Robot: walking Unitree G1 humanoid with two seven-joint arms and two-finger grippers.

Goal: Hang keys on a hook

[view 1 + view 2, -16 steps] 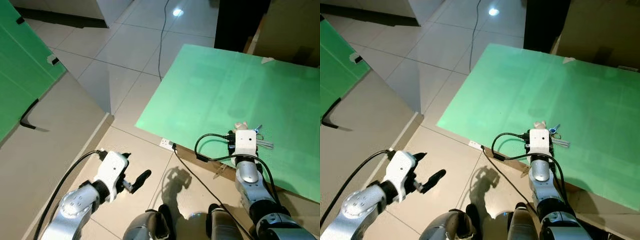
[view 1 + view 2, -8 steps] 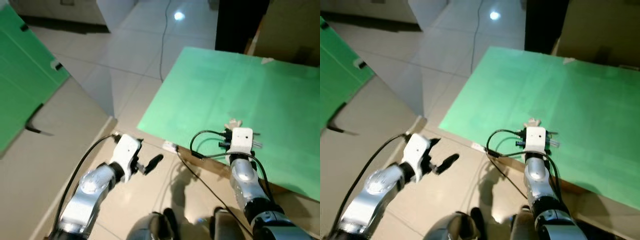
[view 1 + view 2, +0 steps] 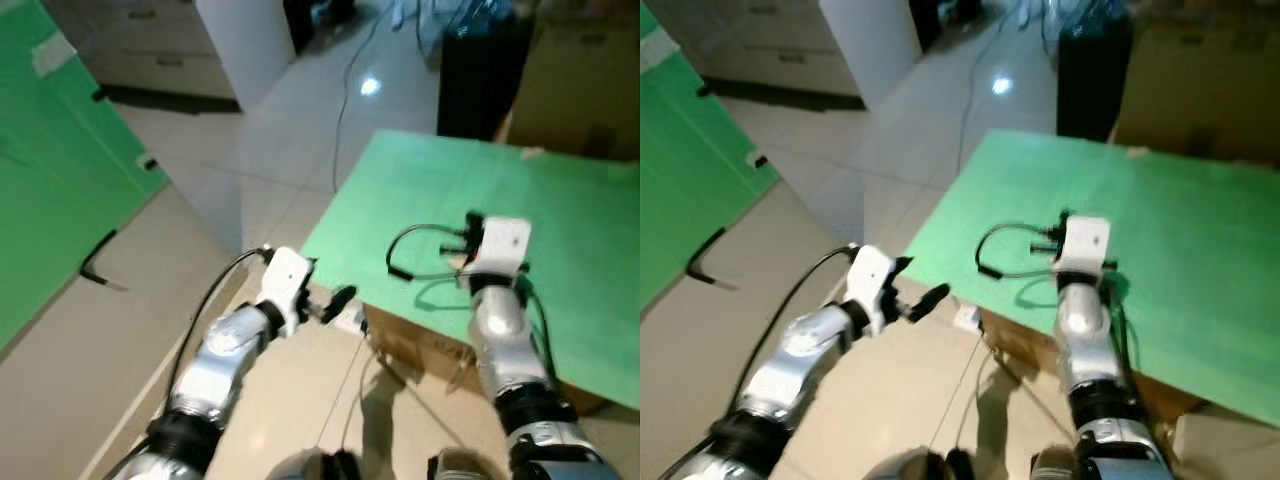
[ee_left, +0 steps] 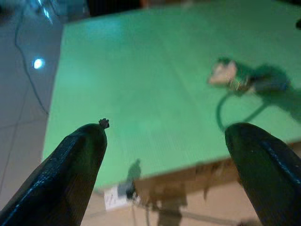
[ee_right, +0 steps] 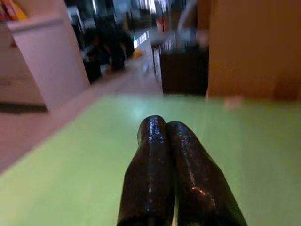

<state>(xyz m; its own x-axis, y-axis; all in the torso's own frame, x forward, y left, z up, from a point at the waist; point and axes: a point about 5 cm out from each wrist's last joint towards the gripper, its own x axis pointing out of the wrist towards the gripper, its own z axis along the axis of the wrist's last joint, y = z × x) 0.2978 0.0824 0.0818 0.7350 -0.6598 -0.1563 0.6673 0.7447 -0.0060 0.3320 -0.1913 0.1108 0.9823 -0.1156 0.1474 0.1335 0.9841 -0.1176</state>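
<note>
One bunch of keys (image 4: 237, 80) lies on the green board (image 3: 420, 190), near its front edge — light, hard and loose, likely to slip, so best taken by the ring. The right gripper (image 5: 171, 141) is raised above the board, fingers pressed together on nothing; the left gripper (image 4: 164, 155) is held spread wide — empty.

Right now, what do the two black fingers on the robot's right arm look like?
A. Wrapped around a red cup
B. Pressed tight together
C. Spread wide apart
B: in the right wrist view the right end effector has its two black fingers pressed side by side with no gap, above the flat green tabletop.
</note>
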